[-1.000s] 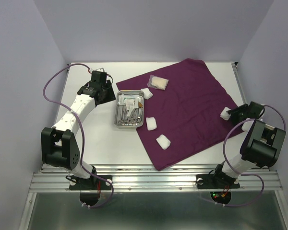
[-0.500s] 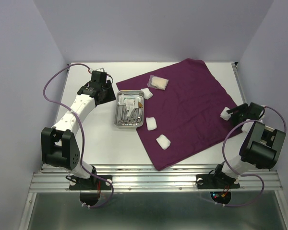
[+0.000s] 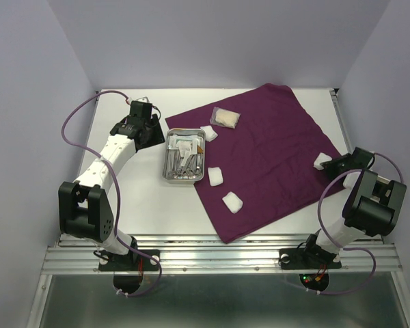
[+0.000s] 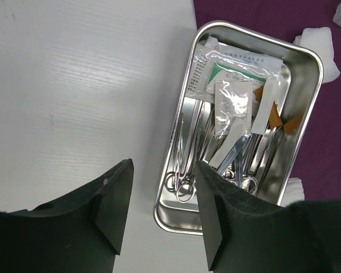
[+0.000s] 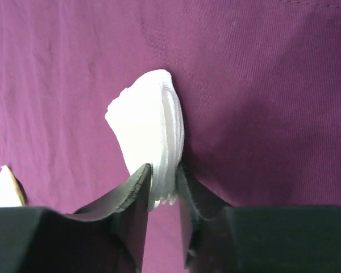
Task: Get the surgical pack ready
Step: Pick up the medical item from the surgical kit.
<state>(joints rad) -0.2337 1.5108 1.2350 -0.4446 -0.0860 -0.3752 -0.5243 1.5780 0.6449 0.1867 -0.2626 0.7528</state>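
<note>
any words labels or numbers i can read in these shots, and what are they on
No text reads clearly in any view.
clear packets in the steel tray: lines of small print, too blurred to read.
packet on the purple cloth: no print can be made out.

The right gripper (image 5: 163,170) has closed in - its jaws now pinch the gauze square (image 5: 150,122) at the right edge of the cloth (image 3: 273,150), where a moment ago they stood wider. The wrist has shifted slightly too.
</note>
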